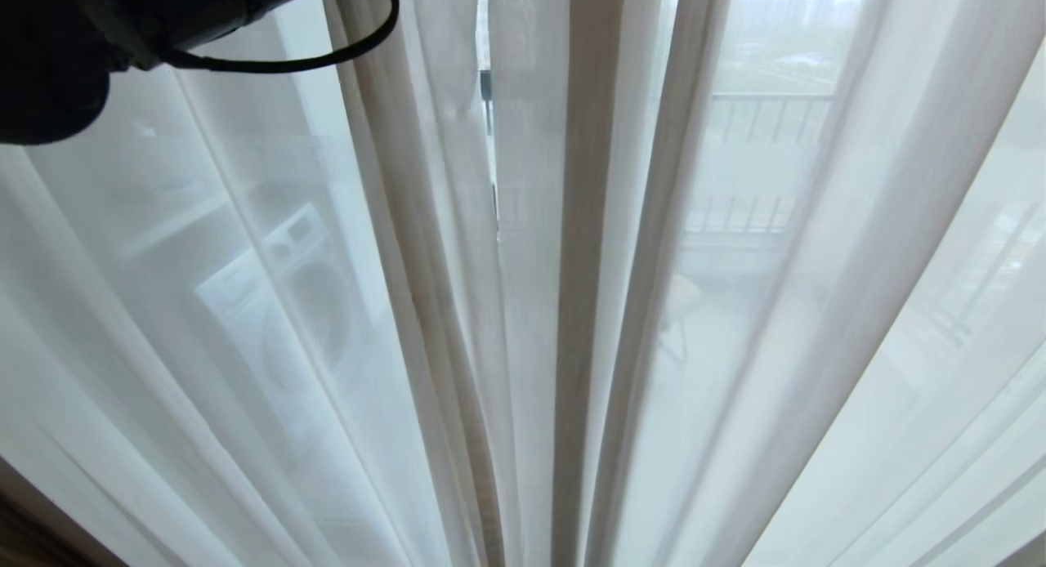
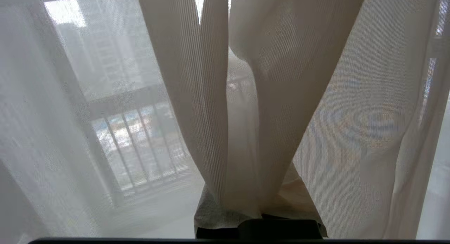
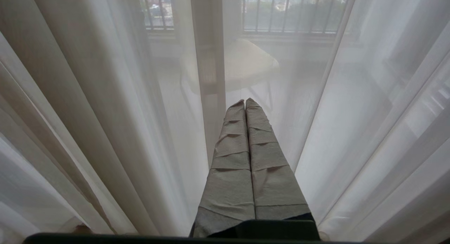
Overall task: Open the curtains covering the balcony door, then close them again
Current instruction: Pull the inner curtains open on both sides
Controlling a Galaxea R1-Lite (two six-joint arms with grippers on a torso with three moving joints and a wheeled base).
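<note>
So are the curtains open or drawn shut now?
Drawn shut: the curtains hang across the whole view, and the left gripper pinches a bunch of folds.

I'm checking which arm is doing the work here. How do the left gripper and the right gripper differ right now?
The left gripper is shut on a gathered bunch of the curtains, its fingers buried in the cloth; the right gripper is shut on nothing, its wrapped fingers in plain sight. The left is up among the folds at the middle seam; the right points at the hanging sheer. Both are closed and face the balcony railing behind the fabric.
</note>
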